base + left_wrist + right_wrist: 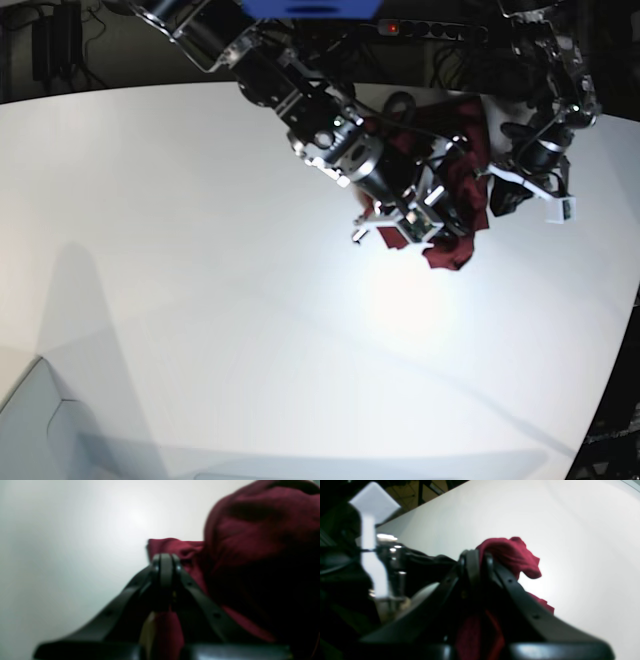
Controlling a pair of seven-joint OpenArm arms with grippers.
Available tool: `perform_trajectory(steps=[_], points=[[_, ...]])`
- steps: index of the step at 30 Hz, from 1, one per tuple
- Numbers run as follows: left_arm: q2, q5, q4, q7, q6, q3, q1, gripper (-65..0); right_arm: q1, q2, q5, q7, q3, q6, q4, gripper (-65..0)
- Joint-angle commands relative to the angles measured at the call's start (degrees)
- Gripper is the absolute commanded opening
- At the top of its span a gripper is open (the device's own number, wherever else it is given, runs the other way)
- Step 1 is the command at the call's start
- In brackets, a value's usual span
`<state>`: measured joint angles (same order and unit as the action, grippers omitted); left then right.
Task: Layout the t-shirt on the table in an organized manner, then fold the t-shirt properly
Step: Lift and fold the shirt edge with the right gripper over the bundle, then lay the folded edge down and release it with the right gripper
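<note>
A: Since the t-shirt [455, 190] is bunched and partly held up by the right gripper at about 1 o'clock over the table [200, 300], I judge it is lifted so it can be opened out before laying flat; nothing is spread yet

B: Agreed. Cloth is a crumpled maroon clump, lowest fold at 5 o'clock of the bundle, near or touching the white top; cannot tell which. Why the grip?

A: Likely to lift part of it for opening out. Right gripper [476, 555] has its jaws pressed together with red fabric pinched between them, a flap spilling toward 2 o'clock in the right wrist view

B: Left gripper [165, 560]?

A: Jaws together too; maroon cloth shows below the tips and behind them at 1 to 3 o'clock in the left wrist view. Judged empty, though the picture is blurred

B: Which part the right one holds?

A: Cannot tell: sleeve, hem or collar are not distinguishable in the bundle

B: Counts, largest first

A: One table, one t-shirt, two arms, two grippers. No other cloth in view
</note>
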<state>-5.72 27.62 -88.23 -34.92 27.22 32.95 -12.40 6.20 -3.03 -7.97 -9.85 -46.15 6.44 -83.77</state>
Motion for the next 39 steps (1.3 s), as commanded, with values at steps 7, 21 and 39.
perform_trajectory(steps=[7,21,39], points=[[-0.57,0.91,-2.46,1.11,0.34,4.37,-1.09,-64.9,2.2,0.17,-0.34,1.36,0.13,0.55,-1.02,-59.6],[-1.01,0.82,-4.21,1.11,0.43,13.51,-2.76,-64.9,-0.44,1.66,-0.34,1.71,0.22,0.38,-7.09,-26.5],[-2.15,0.91,-4.21,1.11,0.43,18.35,-3.11,-64.9,2.2,-0.88,0.01,1.71,-8.13,0.2,4.78,-26.6]])
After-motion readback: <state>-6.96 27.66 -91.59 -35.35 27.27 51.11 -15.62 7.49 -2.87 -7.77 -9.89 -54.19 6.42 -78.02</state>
